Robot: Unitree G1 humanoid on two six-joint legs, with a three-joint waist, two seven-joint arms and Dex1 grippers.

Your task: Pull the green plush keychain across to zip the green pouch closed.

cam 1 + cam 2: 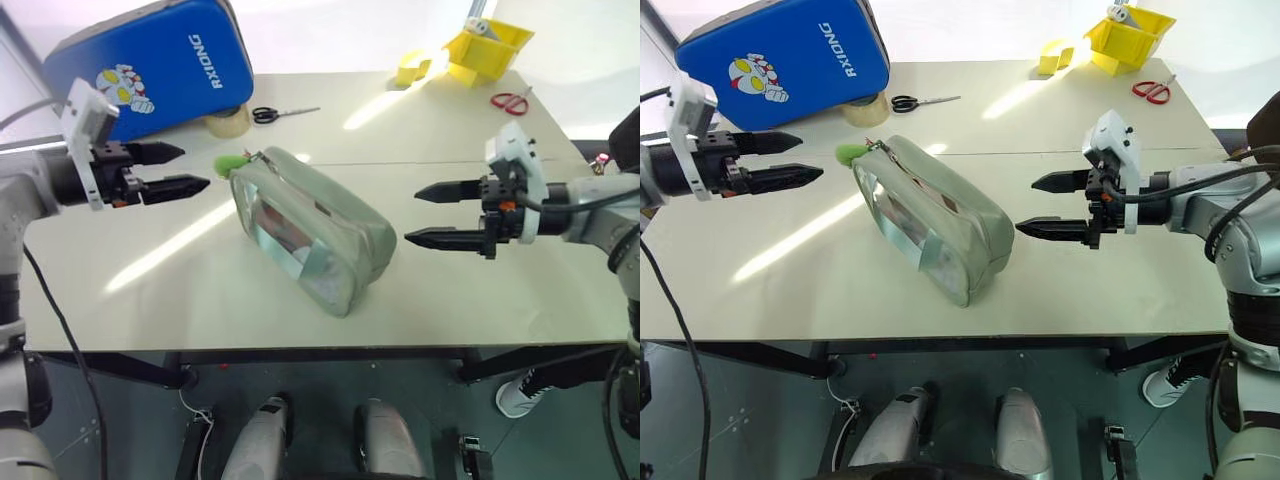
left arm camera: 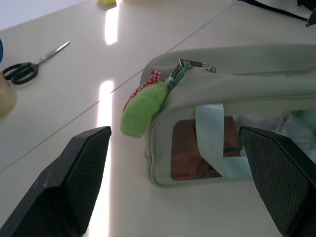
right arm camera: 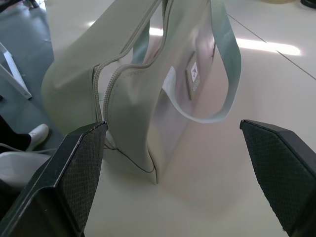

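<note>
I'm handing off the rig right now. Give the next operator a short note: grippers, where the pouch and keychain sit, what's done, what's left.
Left gripper: open, holding nothing, beside the keychain end of the pouch.
Right gripper: open, holding nothing, off the pouch's opposite end.
Green pouch: lies diagonally mid-table, window side toward the robot.
Green plush keychain: hangs from the zipper pull at the pouch's far-left end, untouched.
Done: both arms positioned at either end.
Left: grip the keychain, probably steady the pouch, pull the zipper across.
</note>
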